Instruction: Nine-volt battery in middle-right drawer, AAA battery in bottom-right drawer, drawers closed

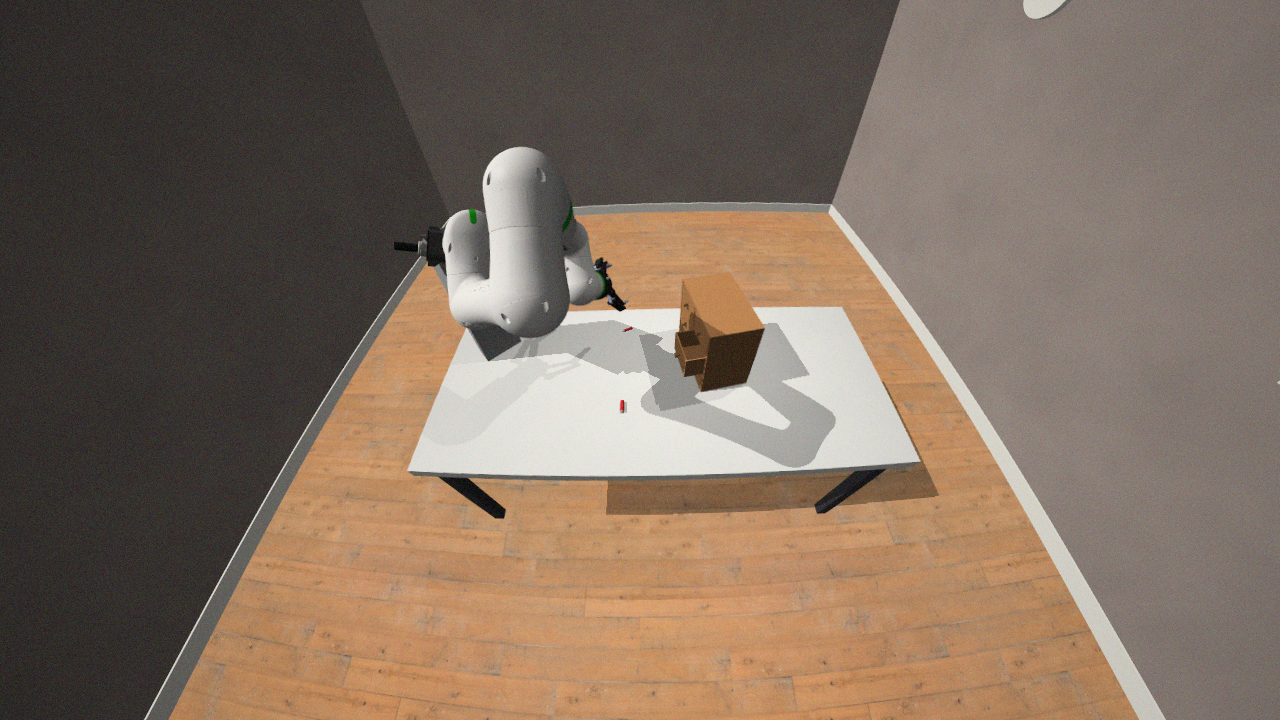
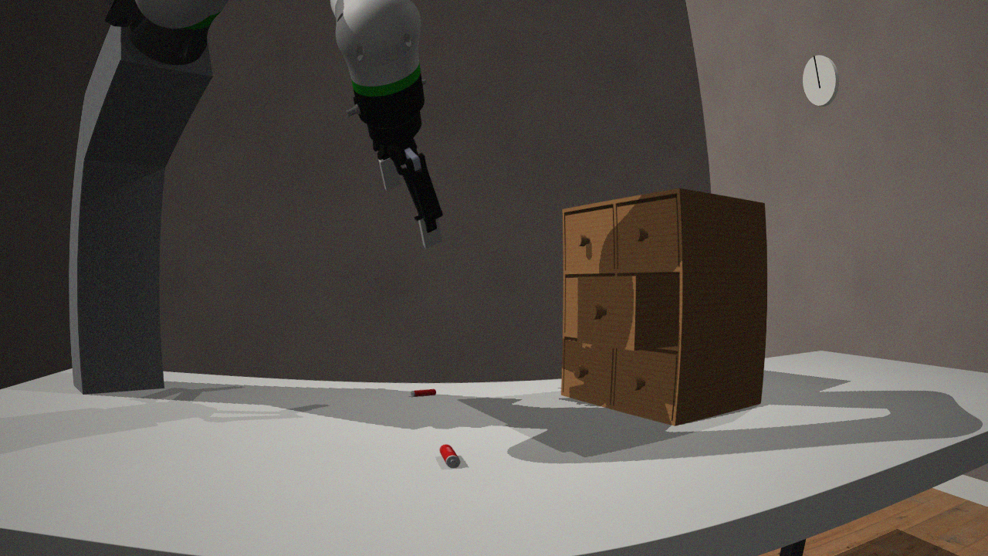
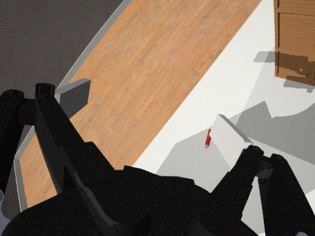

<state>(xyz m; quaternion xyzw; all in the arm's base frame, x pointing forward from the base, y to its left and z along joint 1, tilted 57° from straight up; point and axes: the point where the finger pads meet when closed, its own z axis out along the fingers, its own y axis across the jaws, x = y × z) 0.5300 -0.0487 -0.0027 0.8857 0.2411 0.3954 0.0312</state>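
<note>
My gripper is open and empty, high above the table and left of the chest. The middle row's right drawer stands well out. The bottom row's right drawer looks shut. A slim red battery lies at the back of the table. Another red battery lies nearer the front. I cannot tell for certain which is the AAA. No nine-volt battery shows; the open drawer's floor is hidden.
The white table bears everything. The arm's grey stand is at its left. The chest's top drawers look shut. The open drawer juts toward my side of the chest, below the gripper's height.
</note>
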